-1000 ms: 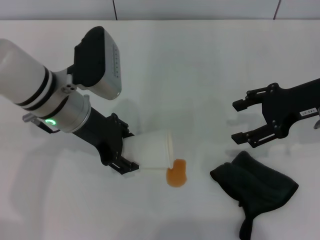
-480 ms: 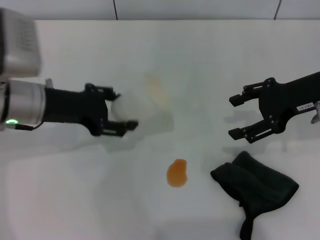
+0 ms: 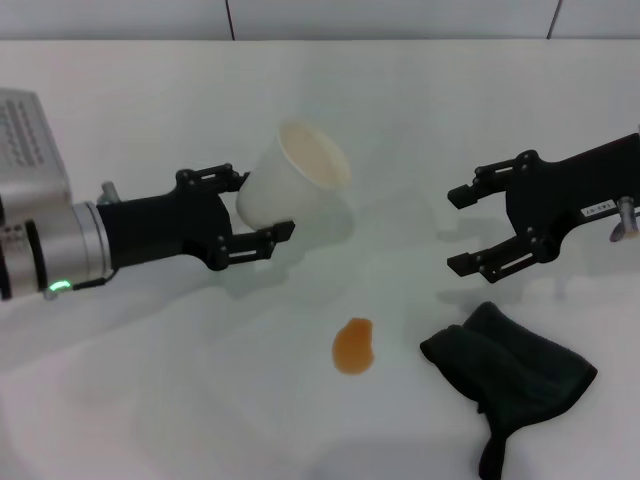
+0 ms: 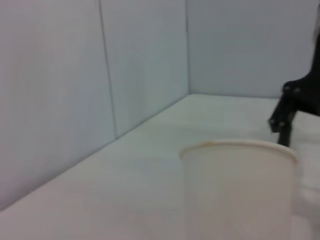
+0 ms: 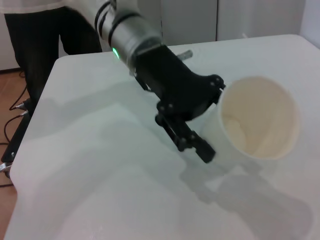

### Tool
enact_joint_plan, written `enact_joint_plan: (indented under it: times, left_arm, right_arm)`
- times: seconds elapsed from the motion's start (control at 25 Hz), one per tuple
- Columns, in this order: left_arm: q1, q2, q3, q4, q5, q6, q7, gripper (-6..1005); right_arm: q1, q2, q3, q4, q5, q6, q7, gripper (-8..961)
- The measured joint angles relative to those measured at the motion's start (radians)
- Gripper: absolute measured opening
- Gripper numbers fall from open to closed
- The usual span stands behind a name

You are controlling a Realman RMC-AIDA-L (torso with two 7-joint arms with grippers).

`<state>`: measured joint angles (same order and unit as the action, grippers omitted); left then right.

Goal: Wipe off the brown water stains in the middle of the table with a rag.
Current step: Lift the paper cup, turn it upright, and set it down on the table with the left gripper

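Observation:
The brown water stain [image 3: 353, 346] is a small orange-brown blotch on the white table [image 3: 420, 110], near the front middle. The dark charcoal rag [image 3: 510, 375] lies crumpled to its right, its tail pointing toward the front edge. My left gripper [image 3: 255, 207] is shut on a white paper cup [image 3: 292, 188] and holds it tilted above the table, behind and left of the stain. The cup also shows in the left wrist view [image 4: 239, 192] and the right wrist view [image 5: 257, 117]. My right gripper [image 3: 458, 228] is open and empty, just above and behind the rag.
A tiled wall edge runs along the back of the table. The right wrist view shows the table's far edge [image 5: 30, 150] with dark cables on the floor beyond it.
My left gripper has lifted the cup off the table from beside the stain and turned it mouth-up. My right gripper has shifted slightly to the left.

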<state>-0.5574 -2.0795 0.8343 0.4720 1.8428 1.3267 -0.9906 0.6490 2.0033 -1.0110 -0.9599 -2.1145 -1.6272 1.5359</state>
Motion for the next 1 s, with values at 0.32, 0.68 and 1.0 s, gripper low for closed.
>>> enact_joint_plan:
  times: [0.32, 0.68, 1.0]
  left_arm:
    - [0.033, -0.001, -0.003, -0.132, -0.129, -0.061, 0.214, 716]
    - [0.047, -0.001, -0.004, -0.232, -0.171, -0.111, 0.286, 717]
    - [0.055, 0.0, -0.005, -0.279, -0.215, -0.132, 0.277, 717]
  right_arm:
    - [-0.007, 0.0, 0.0, 0.0, 0.0, 0.007, -0.002, 840]
    - [-0.009, 0.0, 0.0, 0.001, 0.0, 0.009, -0.003, 839]
    - [-0.009, 0.0, 0.0, 0.001, -0.001, 0.009, -0.01, 839]
